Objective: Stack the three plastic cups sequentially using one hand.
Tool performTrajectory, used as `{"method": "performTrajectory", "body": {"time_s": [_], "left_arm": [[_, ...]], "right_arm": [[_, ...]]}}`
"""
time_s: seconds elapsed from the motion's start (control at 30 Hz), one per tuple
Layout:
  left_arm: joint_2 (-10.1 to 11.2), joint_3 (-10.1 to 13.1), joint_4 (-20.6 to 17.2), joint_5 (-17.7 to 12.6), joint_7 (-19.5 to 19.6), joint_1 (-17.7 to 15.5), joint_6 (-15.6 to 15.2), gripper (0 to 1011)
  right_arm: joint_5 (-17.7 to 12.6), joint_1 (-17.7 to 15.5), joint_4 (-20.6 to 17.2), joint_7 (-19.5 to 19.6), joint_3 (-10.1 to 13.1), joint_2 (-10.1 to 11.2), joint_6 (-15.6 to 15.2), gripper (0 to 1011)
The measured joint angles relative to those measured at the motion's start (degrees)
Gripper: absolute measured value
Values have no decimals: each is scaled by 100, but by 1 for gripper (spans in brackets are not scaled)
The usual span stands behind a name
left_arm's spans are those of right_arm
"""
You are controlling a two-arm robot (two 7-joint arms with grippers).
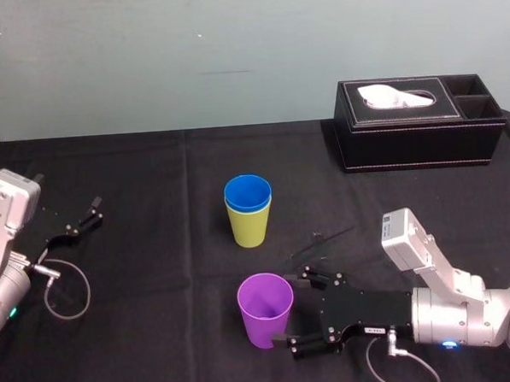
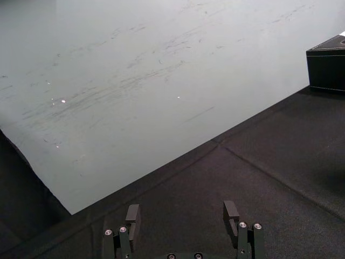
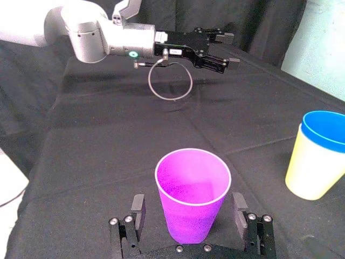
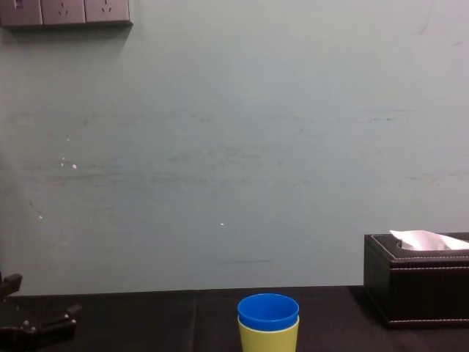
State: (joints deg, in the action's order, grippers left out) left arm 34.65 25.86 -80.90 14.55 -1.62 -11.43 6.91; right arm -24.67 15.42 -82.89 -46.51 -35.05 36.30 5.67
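A blue cup (image 1: 247,192) sits nested inside a yellow-green cup (image 1: 249,226) at the table's middle, both upright; the chest view shows the blue cup (image 4: 268,312) in the yellow-green cup (image 4: 268,339) too. Nearer me stands a purple cup (image 1: 265,310), upright and alone. My right gripper (image 1: 299,314) is open, low on the table, one finger on each side of the purple cup (image 3: 193,194). In the right wrist view small gaps separate both fingers (image 3: 138,207) from the cup wall. My left gripper (image 1: 84,219) hovers open and empty at the far left.
A black tissue box (image 1: 418,122) stands at the back right by the wall. A grey cable loop (image 1: 68,291) hangs from the left arm. Black cloth covers the table (image 1: 155,247), with free room left of the cups.
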Motion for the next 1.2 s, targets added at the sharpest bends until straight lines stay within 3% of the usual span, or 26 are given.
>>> {"method": "performTrajectory", "body": {"time_s": [1.2], "left_arm": [[0, 0, 0, 0, 0, 0, 0, 1010]], "right_arm": [[-18, 183, 249, 90, -148, -317, -126, 1003]]}}
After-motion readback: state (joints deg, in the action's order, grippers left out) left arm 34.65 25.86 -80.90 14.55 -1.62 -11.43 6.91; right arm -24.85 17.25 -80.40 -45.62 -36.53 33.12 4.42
